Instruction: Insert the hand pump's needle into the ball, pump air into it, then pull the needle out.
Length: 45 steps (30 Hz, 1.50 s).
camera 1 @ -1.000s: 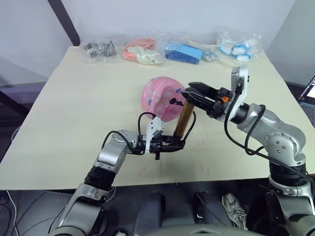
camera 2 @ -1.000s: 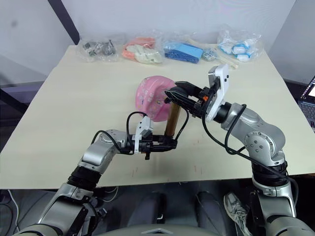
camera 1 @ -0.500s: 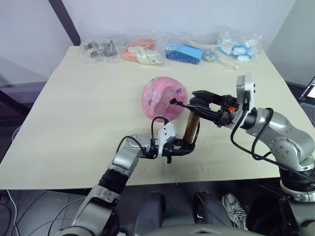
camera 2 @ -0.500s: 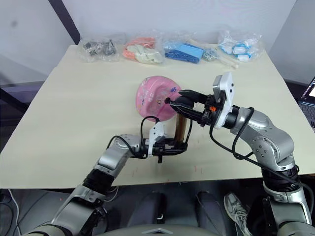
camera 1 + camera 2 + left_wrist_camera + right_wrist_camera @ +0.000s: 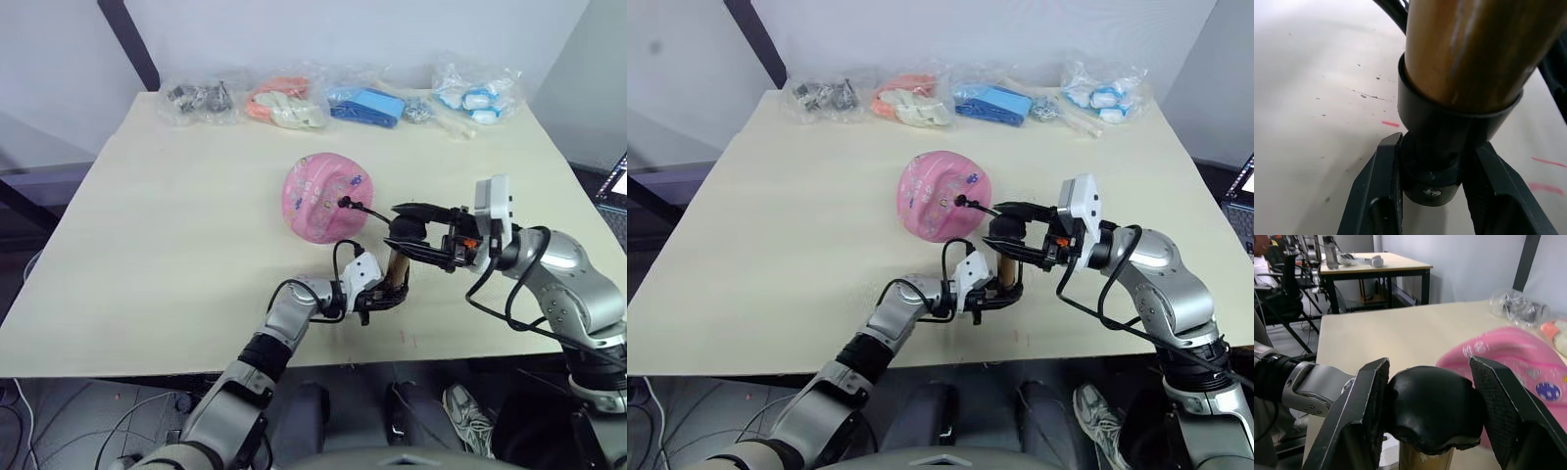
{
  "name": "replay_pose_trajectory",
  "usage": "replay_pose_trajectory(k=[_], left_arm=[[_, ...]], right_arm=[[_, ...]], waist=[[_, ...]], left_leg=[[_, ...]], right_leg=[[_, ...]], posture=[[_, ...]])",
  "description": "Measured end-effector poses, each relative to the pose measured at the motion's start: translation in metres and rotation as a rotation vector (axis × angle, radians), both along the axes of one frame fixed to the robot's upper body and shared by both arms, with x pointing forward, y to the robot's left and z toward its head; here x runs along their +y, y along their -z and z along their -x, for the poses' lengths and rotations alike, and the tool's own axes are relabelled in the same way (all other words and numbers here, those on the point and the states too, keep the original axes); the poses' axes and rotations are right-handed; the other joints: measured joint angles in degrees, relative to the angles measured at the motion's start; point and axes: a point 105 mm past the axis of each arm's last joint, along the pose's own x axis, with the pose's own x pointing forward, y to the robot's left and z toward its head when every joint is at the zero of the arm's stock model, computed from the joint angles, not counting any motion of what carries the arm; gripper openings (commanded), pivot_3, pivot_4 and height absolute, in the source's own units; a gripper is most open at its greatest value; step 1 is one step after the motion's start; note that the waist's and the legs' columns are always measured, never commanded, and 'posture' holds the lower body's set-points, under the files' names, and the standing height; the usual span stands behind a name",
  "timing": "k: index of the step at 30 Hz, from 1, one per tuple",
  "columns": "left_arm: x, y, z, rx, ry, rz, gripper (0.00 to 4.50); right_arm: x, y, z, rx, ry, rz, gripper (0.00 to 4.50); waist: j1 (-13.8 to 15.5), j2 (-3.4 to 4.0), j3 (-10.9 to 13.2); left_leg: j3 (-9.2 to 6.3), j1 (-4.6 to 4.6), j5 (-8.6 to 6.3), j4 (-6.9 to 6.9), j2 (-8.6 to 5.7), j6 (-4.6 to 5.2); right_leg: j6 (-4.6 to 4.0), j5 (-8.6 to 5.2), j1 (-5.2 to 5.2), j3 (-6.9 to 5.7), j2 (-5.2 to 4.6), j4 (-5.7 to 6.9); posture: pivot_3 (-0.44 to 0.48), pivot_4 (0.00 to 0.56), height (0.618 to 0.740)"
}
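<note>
- Counter [image 5: 147,225] carries everything, with bags of small items [image 5: 284,101] lined along its far edge, well apart from the work.
- Ball [image 5: 323,196] sits near the middle, pink and a little dented; the black hose [image 5: 364,207] runs from its valve side toward the pump, so the needle [image 5: 342,203] looks seated in the valve — too small to be sure.
- Hand pump [image 5: 397,266] stands roughly upright just beside the ball on the near side, its long axis vertical.
- Right gripper [image 5: 1430,406] is at the pump's top, its two fingers bracketing the rounded black handle [image 5: 1432,406]; they are clamped.
- Left gripper [image 5: 1432,196] is clenched on the pump's black base cap [image 5: 1440,147], pinning it to the counter.
- Coming move, as I judge it — a stroke along that vertical axis, the right gripper holding from the side the handle it must drive.
</note>
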Motion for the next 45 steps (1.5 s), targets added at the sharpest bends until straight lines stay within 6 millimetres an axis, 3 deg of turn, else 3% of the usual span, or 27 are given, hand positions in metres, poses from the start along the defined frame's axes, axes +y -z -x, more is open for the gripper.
replay_pose_trajectory(k=[12, 21, 33, 45], left_arm=[[-0.003, 0.004, -0.005, -0.021, 0.012, -0.012, 1.12], [-0.004, 0.005, -0.007, -0.023, 0.023, -0.021, 1.12], [-0.003, 0.007, -0.008, -0.023, 0.046, -0.027, 1.12], [-0.003, 0.008, -0.008, -0.021, 0.049, -0.033, 1.12]], right_arm=[[-0.007, 0.013, -0.006, 0.034, 0.076, -0.053, 2.09], [-0.013, 0.009, -0.012, 0.078, 0.117, -0.071, 2.09], [-0.019, -0.048, -0.015, 0.027, 0.055, -0.171, 2.09], [-0.031, -0.085, -0.012, -0.028, 0.016, -0.252, 2.09]], waist=[[0.15, 0.00, -0.02], [0.18, -0.01, -0.02], [0.16, -0.01, -0.02], [0.11, -0.01, -0.02]], left_leg=[[-0.02, 0.11, 0.00, 0.11, -0.01, 0.00], [-0.04, 0.09, 0.00, 0.16, -0.02, 0.00], [-0.08, 0.08, 0.00, 0.16, -0.02, 0.00], [-0.07, 0.08, 0.00, 0.16, -0.02, 0.00]], right_leg=[[0.01, 0.01, 0.15, -0.02, -0.02, 0.03], [0.01, 0.01, 0.16, -0.02, -0.04, 0.06], [0.00, 0.02, 0.16, -0.06, -0.04, 0.08], [0.00, 0.02, 0.15, -0.06, -0.05, 0.09]], posture=[[0.000, 0.150, 0.740], [0.000, 0.150, 0.740], [0.000, 0.150, 0.740], [0.000, 0.150, 0.740]])
